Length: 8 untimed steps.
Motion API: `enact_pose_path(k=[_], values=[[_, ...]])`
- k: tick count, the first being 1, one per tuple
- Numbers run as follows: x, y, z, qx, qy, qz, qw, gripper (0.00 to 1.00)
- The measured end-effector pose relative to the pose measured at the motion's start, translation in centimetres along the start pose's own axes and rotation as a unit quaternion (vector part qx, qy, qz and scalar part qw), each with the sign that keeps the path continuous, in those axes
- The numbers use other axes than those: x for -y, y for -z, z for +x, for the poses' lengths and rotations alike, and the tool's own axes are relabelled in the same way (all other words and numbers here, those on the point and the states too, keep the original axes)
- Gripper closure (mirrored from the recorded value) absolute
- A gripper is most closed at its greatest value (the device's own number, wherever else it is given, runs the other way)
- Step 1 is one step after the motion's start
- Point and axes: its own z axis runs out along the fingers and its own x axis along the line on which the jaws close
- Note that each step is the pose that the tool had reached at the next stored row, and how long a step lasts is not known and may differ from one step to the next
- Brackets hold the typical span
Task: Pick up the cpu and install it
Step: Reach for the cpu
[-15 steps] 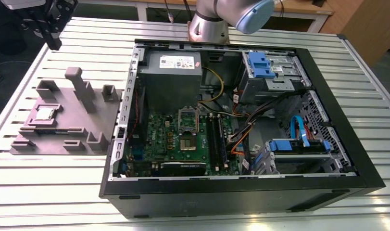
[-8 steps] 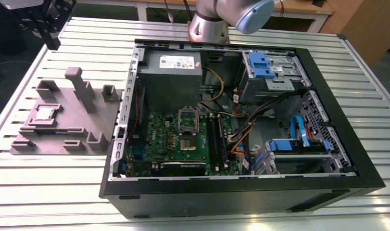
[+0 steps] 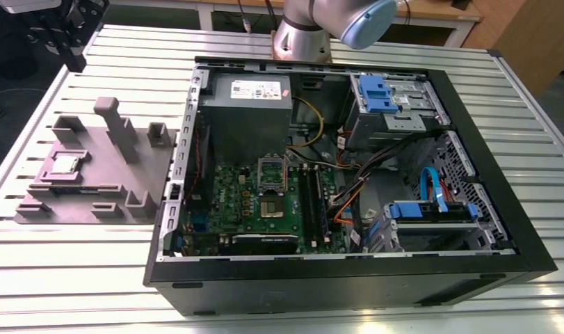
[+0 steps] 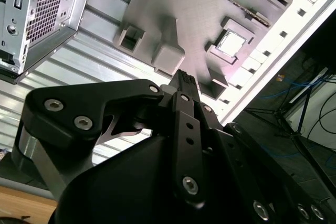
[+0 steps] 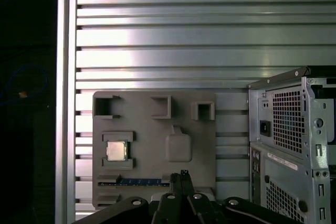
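1. Black end effector (image 5: pixel 182 174) hangs well above the grey fixture block (image 5: pixel 199 145), apart from everything on it. I judge the step in hand to be the approach for the pick.
2. To do this well, the fingers would have to part before they descend. They should then come down square over the cpu (image 5: pixel 116 150), one on each thin rim. The chip sits in a shallow walled pocket (image 5: pixel 116 136) (little room for a skewed approach).
3. The grip should probably be light and level. A tilted chip would likely not seat in the socket (image 3: pixel 270 174) on the motherboard (image 3: pixel 231 195), inside the open computer case (image 3: pixel 356 285) farther along the desk (image 3: pixel 68 278).
4. In both wrist views the end effector's fingers lie together at the tips. They hold nothing and touch nothing.
5. The cpu rests flat in its pocket on the fixture block, silver face up. It lies outside the case, on the exterior view's left, and is not yet picked.
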Motion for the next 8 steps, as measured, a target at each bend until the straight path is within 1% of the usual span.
enact_pose_path(k=[8], values=[[0.01,-0.02,0.56,0.0001,0.0,0.0,1.0,0.89]])
